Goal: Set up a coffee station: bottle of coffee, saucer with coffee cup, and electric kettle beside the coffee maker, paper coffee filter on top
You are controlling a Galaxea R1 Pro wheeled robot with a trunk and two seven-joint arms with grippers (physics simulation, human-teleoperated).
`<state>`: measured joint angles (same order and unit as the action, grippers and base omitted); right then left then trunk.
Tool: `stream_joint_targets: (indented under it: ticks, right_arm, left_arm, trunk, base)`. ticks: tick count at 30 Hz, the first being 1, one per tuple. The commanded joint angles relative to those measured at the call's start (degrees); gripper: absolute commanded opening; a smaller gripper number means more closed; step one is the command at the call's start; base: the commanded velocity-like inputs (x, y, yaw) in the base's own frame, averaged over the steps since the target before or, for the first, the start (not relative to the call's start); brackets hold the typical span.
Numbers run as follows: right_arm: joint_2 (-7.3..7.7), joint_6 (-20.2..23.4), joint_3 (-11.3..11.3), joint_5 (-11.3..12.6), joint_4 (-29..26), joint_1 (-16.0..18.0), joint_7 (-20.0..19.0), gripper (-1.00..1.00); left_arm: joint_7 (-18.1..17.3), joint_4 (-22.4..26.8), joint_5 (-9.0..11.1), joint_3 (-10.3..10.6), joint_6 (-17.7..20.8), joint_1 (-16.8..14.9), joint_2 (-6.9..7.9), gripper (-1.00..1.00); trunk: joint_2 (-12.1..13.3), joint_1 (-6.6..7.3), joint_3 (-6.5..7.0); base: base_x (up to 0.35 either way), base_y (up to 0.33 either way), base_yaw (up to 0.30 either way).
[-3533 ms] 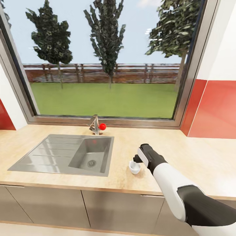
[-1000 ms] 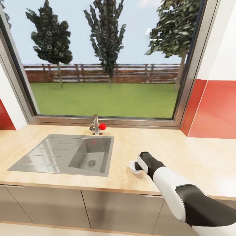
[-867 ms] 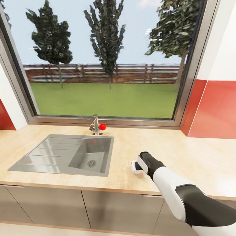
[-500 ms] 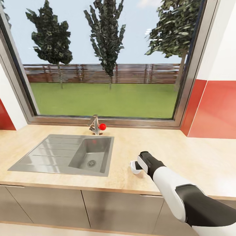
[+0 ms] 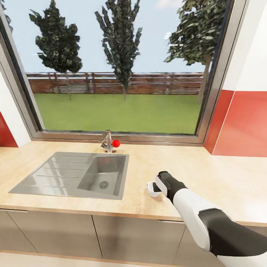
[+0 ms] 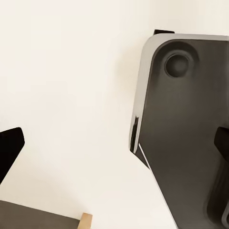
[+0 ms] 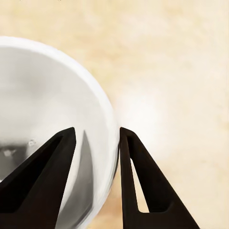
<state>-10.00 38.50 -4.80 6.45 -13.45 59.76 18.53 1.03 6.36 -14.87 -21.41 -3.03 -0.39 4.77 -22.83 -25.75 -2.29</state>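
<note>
Jaws of my right gripper (image 7: 95,138) are standing narrow across the rim of the coffee cup (image 7: 47,129), one dark finger reaching inside the bowl and the other running down the outer wall. I am pinching the wall this way, I judge, because a thin rim gives two flat pads something to bite on where the round body would slip. In the head view the coffee cup (image 5: 151,188) is sitting on the kitchen countertop (image 5: 207,174) just to the right of the sink (image 5: 74,174) and near the front edge, with my right gripper (image 5: 157,185) right against it, the forearm coming in low from the right. Whether the cup is resting flat or being tipped I cannot tell.

The cup is reading as smooth, glossy white, rounded, with a soft reflection inside. The fingers (image 7: 138,181) are matte black, tapering wedges. The worktop around them is showing a pale, warm wood grain, lightly mottled. The sink is brushed steel with a ribbed drainer and a round drain, and a steel tap (image 5: 107,141) with a red knob is standing behind it under the window (image 5: 118,66).

My left gripper is facing pale floor beside the robot's dark base (image 6: 191,133); I cannot tell its opening.
</note>
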Motion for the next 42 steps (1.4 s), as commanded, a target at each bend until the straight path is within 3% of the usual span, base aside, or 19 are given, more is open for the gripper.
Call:
stream_joint_targets:
  ticks: [1, 7, 13, 28, 42]
  right_arm:
    - [0.0, -0.01, -0.04, 1.9, -0.09, 0.0, 0.34, -1.0]
    - [0.0, 0.02, 0.07, 1.9, -1.84, 0.0, 0.36, -1.0]
    - [0.0, 0.65, -0.02, 1.9, -11.54, 0.01, 0.37, -1.0]
    - [0.0, 1.49, -0.36, 1.9, -21.72, 0.01, 0.37, -1.0]
    - [0.0, 1.13, -0.39, 1.95, -22.46, -0.05, 0.34, -1.0]
  left_arm:
    - [0.11, -0.04, -0.6, -0.38, -0.22, -0.05, -0.02, 1.0]
    - [0.11, 0.01, -0.6, -0.42, -0.36, -0.05, 0.04, 1.0]
    - [0.11, 0.05, -0.6, -0.39, -0.52, -0.09, 0.0, 1.0]
    - [0.19, 0.22, -0.68, -0.43, -1.06, -0.14, -0.04, 1.0]
    - [0.2, 0.83, -0.26, -1.29, -2.89, -0.22, -0.57, 1.0]
  trunk:
    - [-0.1, -0.04, -0.14]
    - [-0.1, -0.04, -0.14]
    - [-0.1, -0.04, -0.14]
    - [-0.1, -0.04, -0.14]
    - [-0.1, -0.04, -0.14]
  base:
    - [0.0, 0.0, 0.0]
    - [0.0, 0.0, 0.0]
    - [0.0, 0.0, 0.0]
    - [0.0, 0.0, 0.0]
    - [0.0, 0.0, 0.0]
